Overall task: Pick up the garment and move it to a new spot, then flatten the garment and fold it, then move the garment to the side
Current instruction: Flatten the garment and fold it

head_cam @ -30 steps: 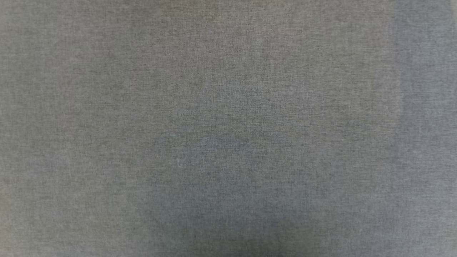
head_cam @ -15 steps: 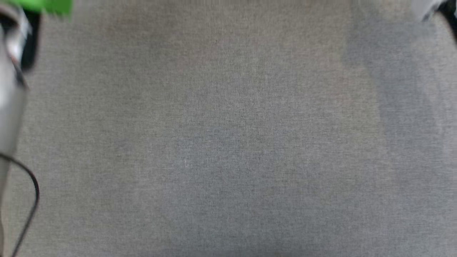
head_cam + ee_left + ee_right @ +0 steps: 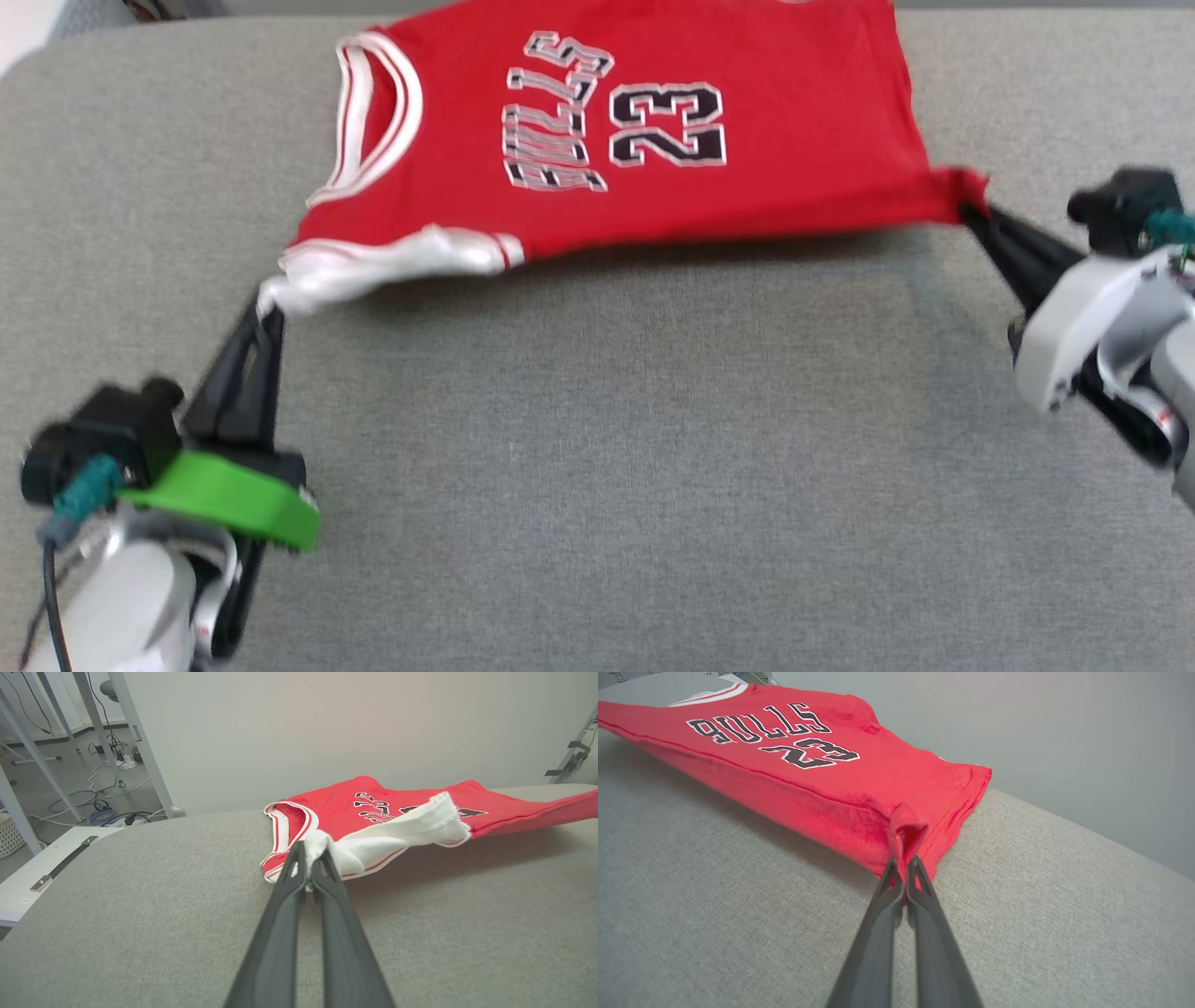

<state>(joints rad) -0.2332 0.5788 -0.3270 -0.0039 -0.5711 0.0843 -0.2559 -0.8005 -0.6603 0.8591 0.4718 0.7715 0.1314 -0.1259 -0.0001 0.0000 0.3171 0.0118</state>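
Since the earlier head views, which held nothing but grey cloth and, half a second ago, blurred arm parts at the top corners, the camera has shifted. It now takes in the shirt point(image 3: 653, 140) and both grippers. How the things themselves moved cannot be told from that.

The shirt sits at the far side of the grey surface point(image 3: 607, 448), about midway across. Its front faces up, with black lettering and the number 23 showing, the striped collar point(image 3: 373, 121) to the left and the hem to the right. The near edge is pulled taut between the two grippers and hangs just off the surface, with a shadow beneath it. The far part appears to rest on the surface.

At the near left, the left gripper point(image 3: 266, 313) has its fingers pressed together on the bunched end of the white sleeve point(image 3: 392, 261). The left wrist view shows this closely: the left gripper point(image 3: 310, 854) pinches a fold of the sleeve point(image 3: 402, 830), and the red body of the shirt point(image 3: 355, 807) stretches away to the right.

At the right, the right gripper point(image 3: 971, 210) pinches the near hem corner point(image 3: 962, 187). In the right wrist view, the right gripper point(image 3: 903, 863) has its tips closed on a small tuck of red cloth, and the shirt point(image 3: 808, 788) runs off to the upper left.

A green part point(image 3: 224, 499) sits on the left wrist.
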